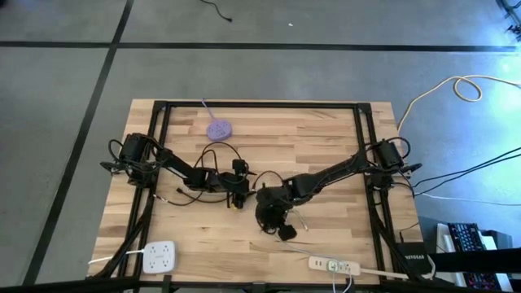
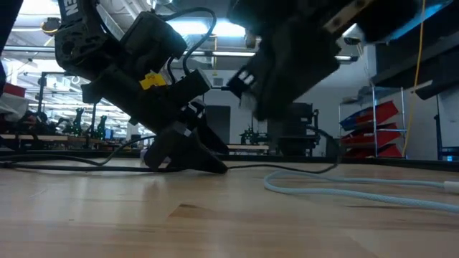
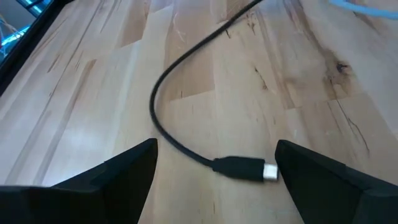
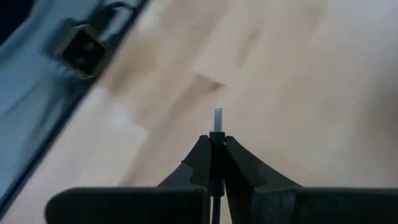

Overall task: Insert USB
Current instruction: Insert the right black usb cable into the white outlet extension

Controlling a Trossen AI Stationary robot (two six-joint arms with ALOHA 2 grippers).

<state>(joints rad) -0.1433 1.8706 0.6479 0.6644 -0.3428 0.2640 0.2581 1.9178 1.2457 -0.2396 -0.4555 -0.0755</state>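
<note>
Up close, the right wrist view shows what no other view does: the right gripper point(image 4: 216, 146) pinched tight on a thin USB plug point(image 4: 216, 119), whose silver tip sticks out past the fingertips above the wooden table point(image 4: 311, 74). The left wrist view shows the left gripper point(image 3: 214, 171) with fingers spread wide on either side of a second black USB connector point(image 3: 245, 168) lying flat on the wood, its cable point(image 3: 168, 99) curling away. Farther off, the high view places both grippers near the table's middle, with a white power strip point(image 1: 334, 264) at the near edge and a purple disc point(image 1: 218, 129) beyond.
</note>
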